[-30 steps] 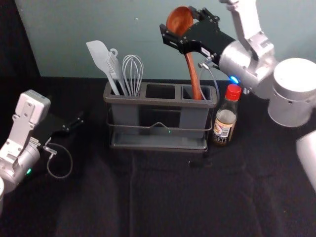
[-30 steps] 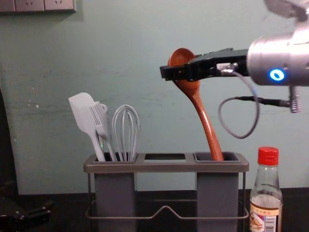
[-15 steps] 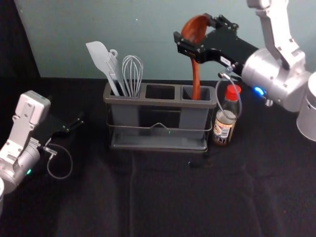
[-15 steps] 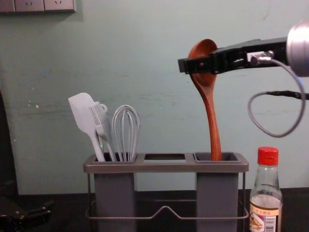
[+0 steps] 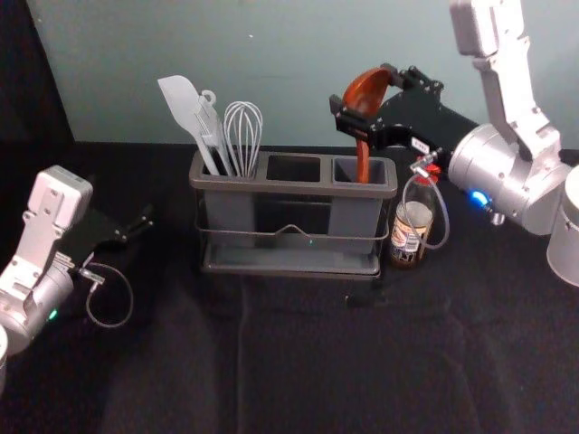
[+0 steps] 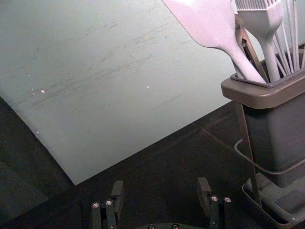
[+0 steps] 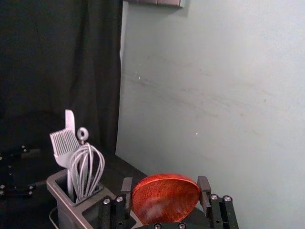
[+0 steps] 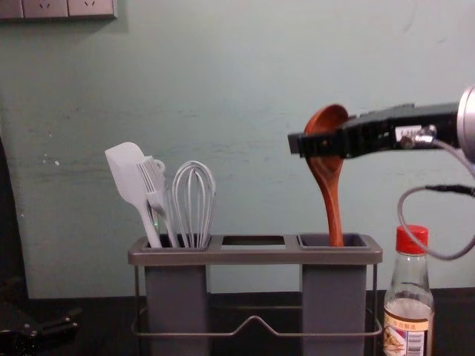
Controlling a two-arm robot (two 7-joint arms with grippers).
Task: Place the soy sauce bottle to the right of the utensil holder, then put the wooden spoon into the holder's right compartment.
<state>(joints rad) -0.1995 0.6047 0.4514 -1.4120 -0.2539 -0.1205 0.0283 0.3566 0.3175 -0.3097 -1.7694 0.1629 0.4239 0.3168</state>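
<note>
My right gripper [image 5: 364,94] is shut on the bowl of the wooden spoon [image 5: 363,161], above the utensil holder [image 5: 292,188]. In the chest view, the spoon [image 8: 332,204] stands nearly upright, the lower end of its handle inside the holder's right compartment. Both fingers of my right gripper [image 7: 165,187] press the sides of the spoon bowl [image 7: 167,202] in the right wrist view. The soy sauce bottle [image 5: 410,231] stands upright just right of the holder, its red cap partly behind the gripper's cable. My left gripper [image 5: 145,226] is parked at the left; its fingers [image 6: 117,196] are apart.
A spatula [image 8: 128,174], a brush [image 8: 154,185] and a whisk [image 8: 194,200] fill the holder's left compartment. A wall [image 8: 245,89] rises behind the holder. Dark cloth [image 5: 298,362] covers the table in front.
My right gripper has moved right with the spoon, rising first and then coming down. The spoon stands straighter, with its handle deeper in the compartment. The left arm and the bottle have stayed put.
</note>
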